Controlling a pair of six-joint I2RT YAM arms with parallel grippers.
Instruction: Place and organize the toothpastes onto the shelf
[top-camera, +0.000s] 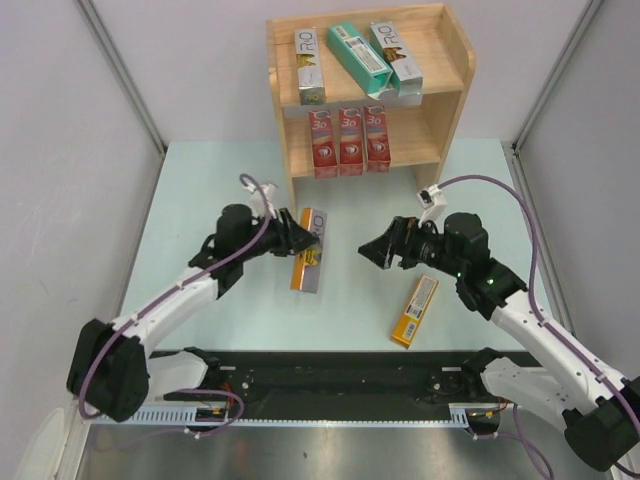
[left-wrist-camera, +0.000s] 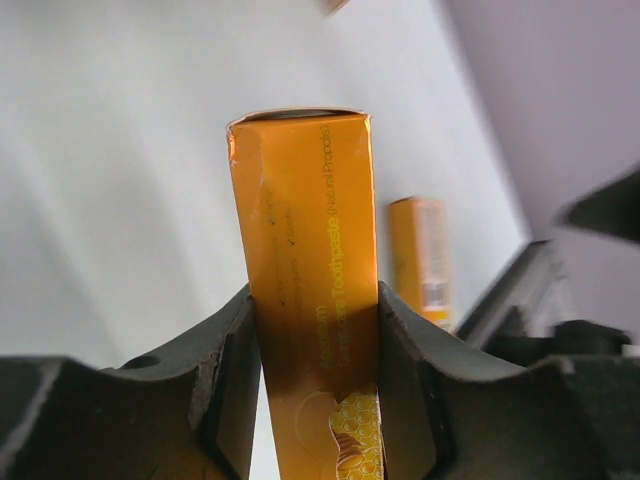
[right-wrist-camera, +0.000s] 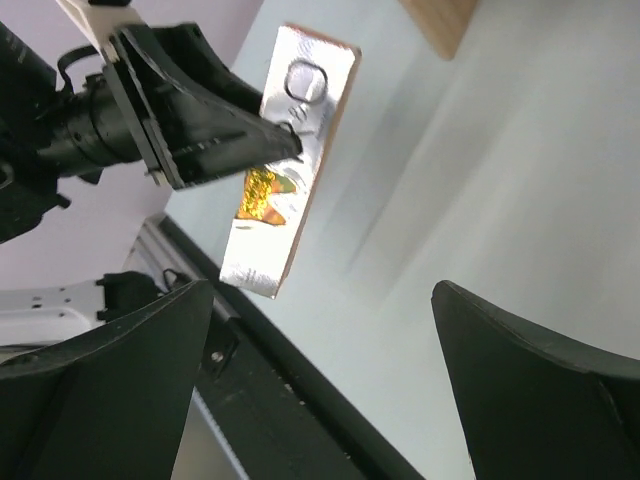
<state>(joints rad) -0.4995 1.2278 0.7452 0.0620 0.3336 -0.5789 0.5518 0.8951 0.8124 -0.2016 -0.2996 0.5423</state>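
Six slim cardboard cartons sit in the light-wood two-tier shelf (top-camera: 452, 120): three red cartons (top-camera: 350, 141) side by side on its lower tier, two silver cartons (top-camera: 310, 66) and a teal carton (top-camera: 359, 57) on its upper tier. In front of the shelf, the left pincer (top-camera: 298, 240) pinches a silver-faced, orange-sided carton (top-camera: 308, 268) by its long sides. The right pincer (top-camera: 368, 250), spread with nothing between its fingers, hovers right of that carton. Farther from the shelf, an orange-yellow carton (top-camera: 414, 311) lies on the pale green counter (top-camera: 200, 200).

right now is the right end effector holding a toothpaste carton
No, the right end effector is open, nothing between its jaws.
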